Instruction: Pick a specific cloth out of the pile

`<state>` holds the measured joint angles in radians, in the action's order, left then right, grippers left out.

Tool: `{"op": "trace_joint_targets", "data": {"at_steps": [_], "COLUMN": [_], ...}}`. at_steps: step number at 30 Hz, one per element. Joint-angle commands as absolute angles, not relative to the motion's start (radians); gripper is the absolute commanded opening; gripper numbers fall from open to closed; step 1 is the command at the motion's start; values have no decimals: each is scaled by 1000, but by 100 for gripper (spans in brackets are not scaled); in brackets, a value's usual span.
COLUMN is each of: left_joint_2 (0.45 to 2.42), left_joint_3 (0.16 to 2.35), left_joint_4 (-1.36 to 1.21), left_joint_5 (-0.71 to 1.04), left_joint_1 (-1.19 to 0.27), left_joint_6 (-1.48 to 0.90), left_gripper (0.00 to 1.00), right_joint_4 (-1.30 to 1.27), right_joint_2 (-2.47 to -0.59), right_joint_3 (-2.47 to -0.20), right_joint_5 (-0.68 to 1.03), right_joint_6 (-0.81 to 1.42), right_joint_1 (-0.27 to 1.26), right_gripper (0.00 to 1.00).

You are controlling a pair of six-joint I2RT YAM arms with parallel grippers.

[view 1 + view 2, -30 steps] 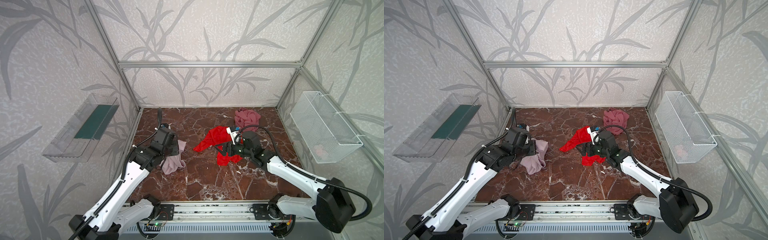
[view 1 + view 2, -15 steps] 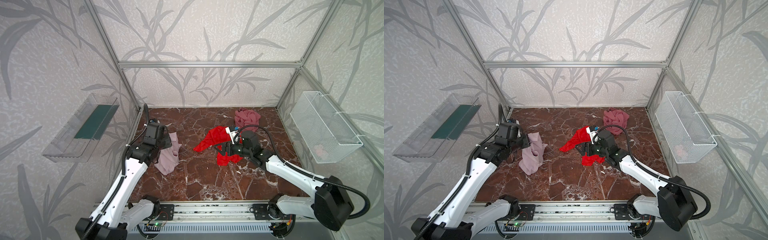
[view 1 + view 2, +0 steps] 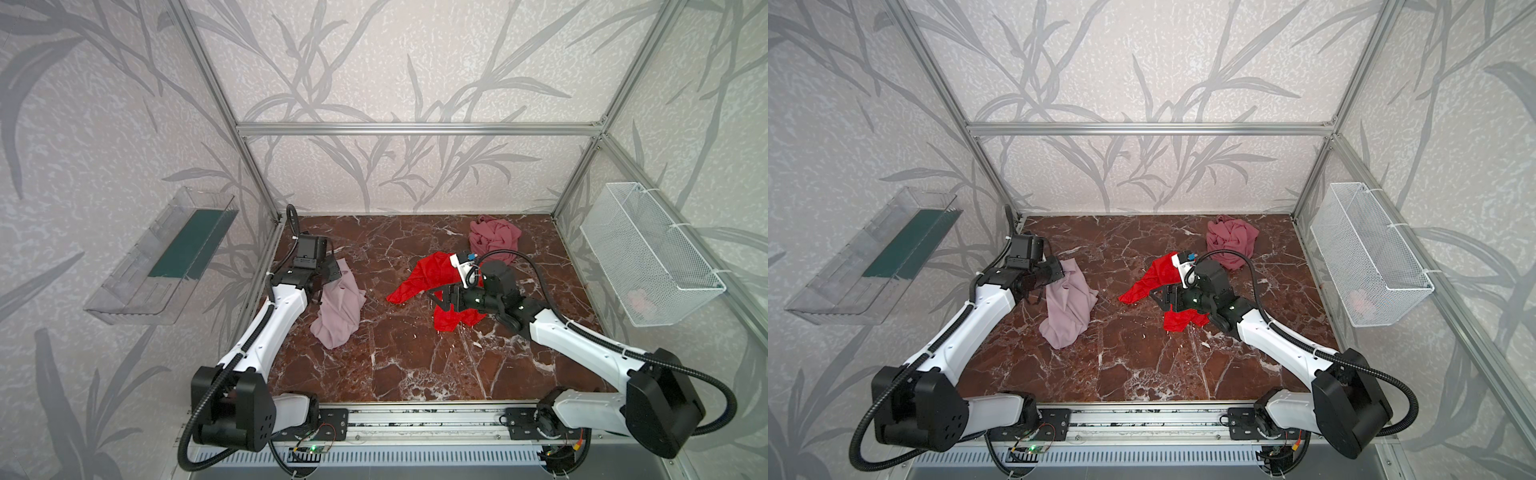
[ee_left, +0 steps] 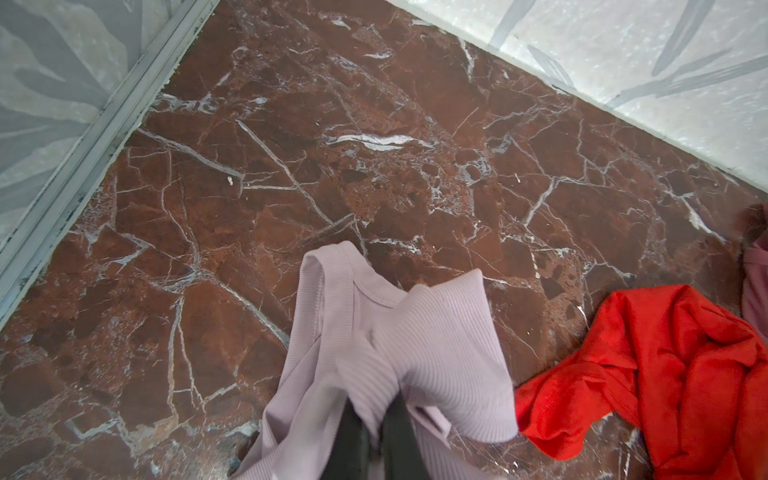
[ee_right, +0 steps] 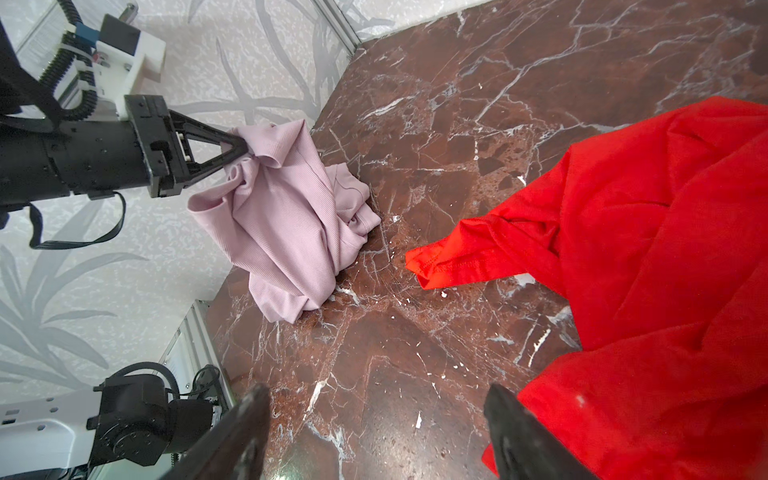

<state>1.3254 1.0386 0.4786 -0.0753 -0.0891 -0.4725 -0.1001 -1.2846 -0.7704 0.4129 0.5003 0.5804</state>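
The cloth [image 3: 338, 309] [image 3: 1067, 307] is pale lilac and ribbed. It hangs from my left gripper [image 3: 337, 271] [image 3: 1064, 272] [image 5: 243, 147], which is shut on its upper edge, and its lower folds rest on the marble floor. In the left wrist view the cloth [image 4: 395, 332] spreads out beyond the fingertips [image 4: 376, 436]. What is left of the pile lies apart: a bright red cloth [image 3: 432, 274] [image 5: 644, 249] at mid-floor and a dusty-rose cloth [image 3: 494, 237] at the back right. My right gripper [image 3: 436, 297] [image 5: 374, 415] stands open low over the floor, one finger against the red cloth.
A white wire basket [image 3: 648, 257] hangs on the right wall with something pink in it. A clear plastic tray [image 3: 166, 257] is fixed to the left wall. Aluminium frame posts [image 3: 249, 166] stand at the back corners, and the arms' rail [image 3: 415, 419] runs along the front.
My left gripper has risen and drawn back toward the left wall, pulling the lilac cloth up so that it hangs taller. The right arm and the red cloth have stayed still.
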Motion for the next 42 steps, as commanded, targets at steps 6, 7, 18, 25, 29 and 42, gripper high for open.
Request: {"op": "trace_joint_targets", "data": {"at_steps": [6,7,18,25,29,42], "left_joint_2": [1442,1454,1528,1430,1329,935], "left_joint_3": [1038,1042,1093,1097,1075,825], "left_joint_4": [373,358,332,359,441,758], "left_joint_5": [-104,-99,-79,-82,-45,-98], "left_joint_1": [-49,-48,-41,-42,-50,-269], "left_joint_6": [-448,-442,-420,-437,-467,-565], "left_gripper": [0,0,14,45,45,43], "right_joint_4": [-86,-83,0,65,72,42], "right_joint_2": [-1301,-1305,-1276,-1266,-1250,-1197], "right_joint_3": [-810,-814,-838,-885,-885,-843], "right_joint_5": [413,412,368,350,346,389], "right_joint_6": [486,479,433,388,376,393], "right_joint_1": [577,576,575,574,571,563], "right_gripper": [80,80,80,80,80,80]}}
